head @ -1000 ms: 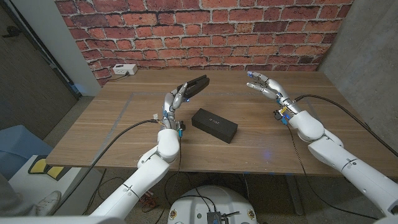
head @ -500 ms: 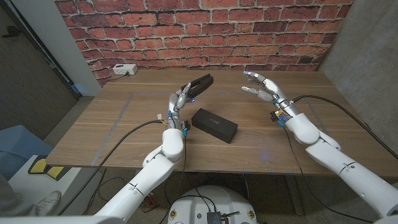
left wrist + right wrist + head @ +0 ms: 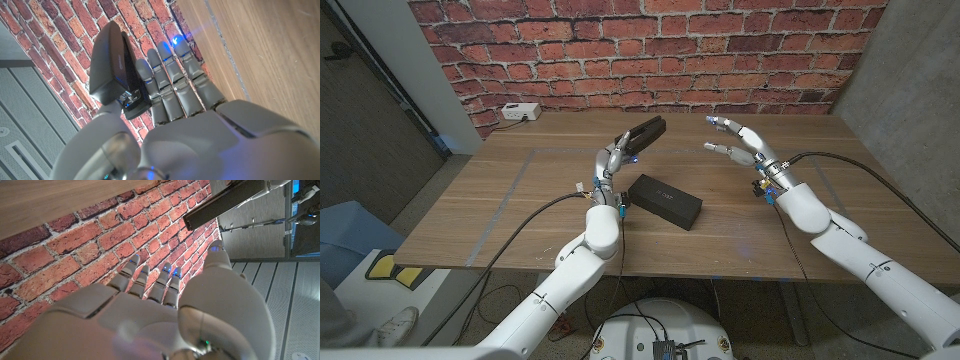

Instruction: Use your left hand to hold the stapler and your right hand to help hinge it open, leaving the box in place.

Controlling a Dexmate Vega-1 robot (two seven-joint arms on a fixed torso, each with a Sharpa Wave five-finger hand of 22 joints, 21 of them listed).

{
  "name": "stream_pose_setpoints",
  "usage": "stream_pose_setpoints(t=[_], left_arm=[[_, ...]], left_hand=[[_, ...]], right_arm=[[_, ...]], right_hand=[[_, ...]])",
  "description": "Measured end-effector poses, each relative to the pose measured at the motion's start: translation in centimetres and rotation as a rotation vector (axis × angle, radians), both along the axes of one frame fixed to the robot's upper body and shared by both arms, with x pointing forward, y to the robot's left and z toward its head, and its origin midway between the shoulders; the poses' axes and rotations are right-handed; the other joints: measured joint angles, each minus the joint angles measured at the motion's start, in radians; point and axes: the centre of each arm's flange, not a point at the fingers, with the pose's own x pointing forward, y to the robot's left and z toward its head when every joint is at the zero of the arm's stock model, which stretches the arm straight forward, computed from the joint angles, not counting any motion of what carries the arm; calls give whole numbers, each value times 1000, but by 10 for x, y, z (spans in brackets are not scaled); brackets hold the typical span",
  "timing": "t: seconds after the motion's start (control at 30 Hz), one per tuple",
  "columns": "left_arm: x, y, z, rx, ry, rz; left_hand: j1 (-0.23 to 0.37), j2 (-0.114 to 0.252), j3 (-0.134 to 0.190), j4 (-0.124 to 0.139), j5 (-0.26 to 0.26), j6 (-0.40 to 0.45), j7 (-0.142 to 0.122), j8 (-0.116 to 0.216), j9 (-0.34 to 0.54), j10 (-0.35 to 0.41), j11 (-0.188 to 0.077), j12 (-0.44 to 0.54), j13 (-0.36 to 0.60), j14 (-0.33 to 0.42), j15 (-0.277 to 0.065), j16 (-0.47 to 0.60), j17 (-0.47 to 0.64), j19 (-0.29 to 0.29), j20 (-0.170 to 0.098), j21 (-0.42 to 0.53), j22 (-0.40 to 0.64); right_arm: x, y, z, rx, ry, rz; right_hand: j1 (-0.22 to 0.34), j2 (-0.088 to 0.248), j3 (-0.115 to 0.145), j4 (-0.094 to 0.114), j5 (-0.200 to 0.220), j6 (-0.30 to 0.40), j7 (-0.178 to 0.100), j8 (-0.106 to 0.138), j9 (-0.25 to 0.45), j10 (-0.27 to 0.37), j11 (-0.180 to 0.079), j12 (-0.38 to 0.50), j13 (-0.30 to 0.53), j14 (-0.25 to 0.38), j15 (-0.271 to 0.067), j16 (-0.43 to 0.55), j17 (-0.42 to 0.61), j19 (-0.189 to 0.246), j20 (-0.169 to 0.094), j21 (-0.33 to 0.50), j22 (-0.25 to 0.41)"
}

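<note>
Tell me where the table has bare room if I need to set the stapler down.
Bare wood lies to the robot's left of the left hand, out to the table edge, and between the black box and the right hand. The white device takes the far left corner. It is crowded around the box, under the raised stapler.

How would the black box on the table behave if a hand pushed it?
The box lies flat, long and low, so it would probably slide rather than tip. Its sharp corners suggest it is rigid and will not roll. A push near one end would likely turn it on the smooth table.
</note>
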Motion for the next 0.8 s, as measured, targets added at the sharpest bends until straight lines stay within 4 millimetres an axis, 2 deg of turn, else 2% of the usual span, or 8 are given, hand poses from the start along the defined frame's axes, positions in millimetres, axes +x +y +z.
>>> stream_pose_setpoints(t=[0.07,0.17,0.6,0.8], left_arm=[[0,0,0,-5,3,-5],[-1,-2,1,-14,5,-14],[1,-4,2,-28,48,-57],[3,-4,6,-27,57,-79]], left_hand=[[0,0,0,0,0,4,4,0,0,0,0,0,-1,0,0,0,0,0,0,0,0],[0,0,0,0,0,4,4,0,0,0,0,0,-3,0,0,0,0,0,0,4,0],[0,0,6,-5,0,4,4,8,-4,0,0,-4,-3,-6,2,0,4,-6,6,8,-5],[0,0,8,-6,-2,9,9,11,-5,2,2,-4,-3,-6,2,0,5,-6,6,8,-5]], right_arm=[[0,1,0,-2,-4,-1],[-1,2,0,-5,-12,1],[-5,6,1,-12,-38,14],[-9,10,1,-26,-51,21]], right_hand=[[1,0,7,0,0,0,0,0,0,0,0,0,0,2,-2,0,0,0,0,0,1],[14,0,8,0,-7,7,-7,0,0,2,-2,0,0,5,-5,0,0,0,0,0,3],[30,7,16,0,-8,7,-7,0,0,5,-5,0,0,5,-5,0,0,6,-5,0,3],[41,6,23,1,-8,11,-11,0,0,16,-5,0,2,5,-5,0,0,9,-20,0,3]])
